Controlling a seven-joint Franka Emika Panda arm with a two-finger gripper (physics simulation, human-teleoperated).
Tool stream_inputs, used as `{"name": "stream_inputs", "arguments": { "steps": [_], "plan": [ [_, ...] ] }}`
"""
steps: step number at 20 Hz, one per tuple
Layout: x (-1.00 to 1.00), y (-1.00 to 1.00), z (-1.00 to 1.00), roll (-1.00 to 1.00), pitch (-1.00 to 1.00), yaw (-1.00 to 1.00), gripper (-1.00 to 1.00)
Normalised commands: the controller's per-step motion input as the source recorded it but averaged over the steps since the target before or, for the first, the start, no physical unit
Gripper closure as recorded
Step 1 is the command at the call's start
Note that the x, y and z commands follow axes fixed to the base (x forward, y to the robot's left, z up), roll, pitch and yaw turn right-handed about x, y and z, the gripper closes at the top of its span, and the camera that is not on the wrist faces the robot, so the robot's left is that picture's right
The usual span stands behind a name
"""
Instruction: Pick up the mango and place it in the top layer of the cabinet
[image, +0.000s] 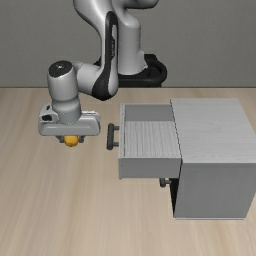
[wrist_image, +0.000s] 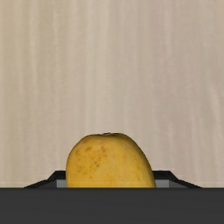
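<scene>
Light is bright and even, coming from overhead as I read it. No shadow shows on the table (image: 30, 180) beneath the gripper (image: 70, 136). The cabinet (image: 210, 125) top is pale and its side face greyer. There is deep shadow under the open drawer (image: 148, 140). The mango (wrist_image: 109, 157) is evenly lit, darker along its flanks.

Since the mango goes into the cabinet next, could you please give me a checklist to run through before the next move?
1. Gripper down over the mango: ok.
2. Mango centred under the gripper: ok.
3. Firm hold on the mango: cannot tell.
4. Top drawer of the cabinet pulled out: ok.
5. Nothing standing between mango and drawer handle: ok.
</scene>
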Motion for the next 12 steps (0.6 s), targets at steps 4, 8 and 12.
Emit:
{"name": "stream_inputs", "arguments": {
  "steps": [4,8,12],
  "plan": [
    [0.00,0.00,0.75,0.00,0.00,0.00,1.00],
    [0.00,0.00,1.00,0.00,0.00,0.00,1.00],
    [0.00,0.00,1.00,0.00,0.00,0.00,1.00]
  ]
}}
